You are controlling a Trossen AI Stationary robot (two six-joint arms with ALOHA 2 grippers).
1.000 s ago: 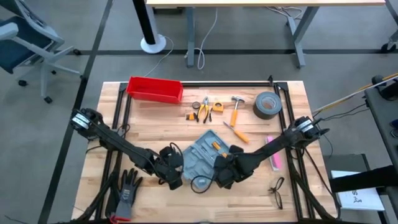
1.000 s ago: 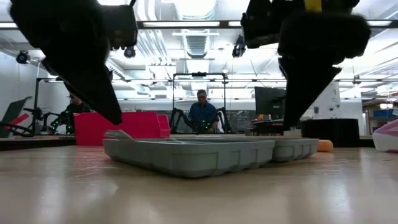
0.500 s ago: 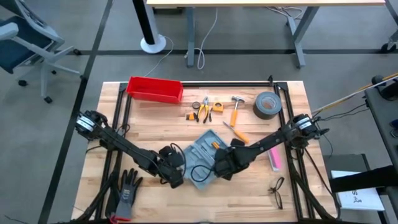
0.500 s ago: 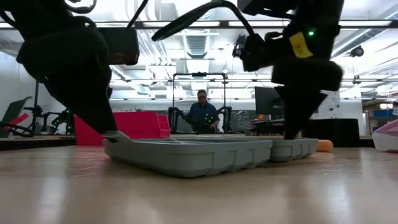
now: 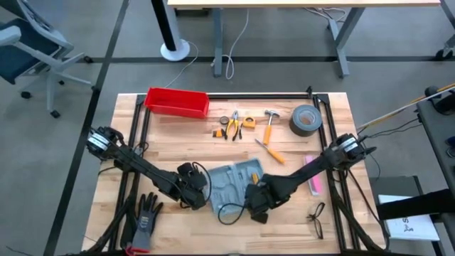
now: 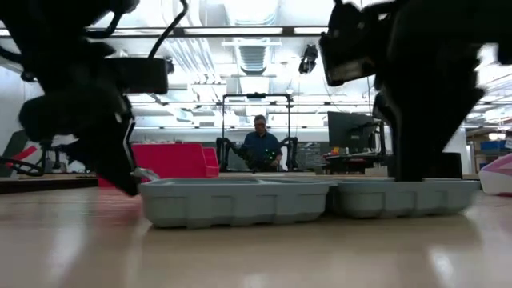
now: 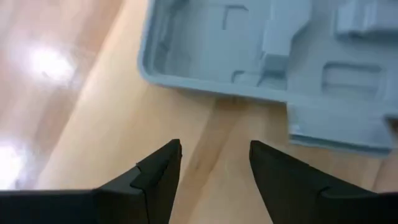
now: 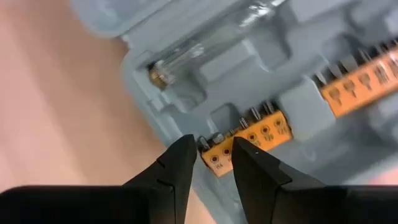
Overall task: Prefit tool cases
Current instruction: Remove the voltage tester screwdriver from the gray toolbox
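Note:
The grey-blue tool case (image 5: 231, 183) lies open and flat on the wooden table, its moulded slots facing up (image 8: 267, 68). It shows broadside in the low view (image 6: 304, 200). An orange bit holder (image 8: 261, 134) sits in one slot. My left gripper (image 7: 214, 149) is open over bare wood just off the case's left edge (image 5: 199, 190). Its fingers touch nothing that shows. My right gripper (image 8: 214, 149) stands at the case's near right corner (image 5: 256, 201), pointing steeply down, its fingers close together. My right gripper comes from above, its fingers astride the end of the orange bit holder (image 8: 217, 160) and the case rim beside it (image 8: 180, 134). One fingertip (image 8: 186, 152) is at the rim, the other (image 8: 245, 152) on the holder. The case rests flat on the table.
At the far side lie a red bin (image 5: 176, 102), pliers (image 5: 233, 122), a hammer (image 5: 270, 122), a screwdriver (image 5: 270, 151) and a tape roll (image 5: 304, 119). A pink object (image 5: 313, 178) lies right, a black glove (image 5: 146, 213) near left, glasses (image 5: 316, 219) near right. A person (image 6: 260, 148) sits beyond the table.
The case has turned on the table. It lay slanted and now lies squarer to the table's edges, broadside in the low view. My right gripper has gone toward the far edge, then back toward the near edge and down at the case's corner. My left gripper has sunk a little.

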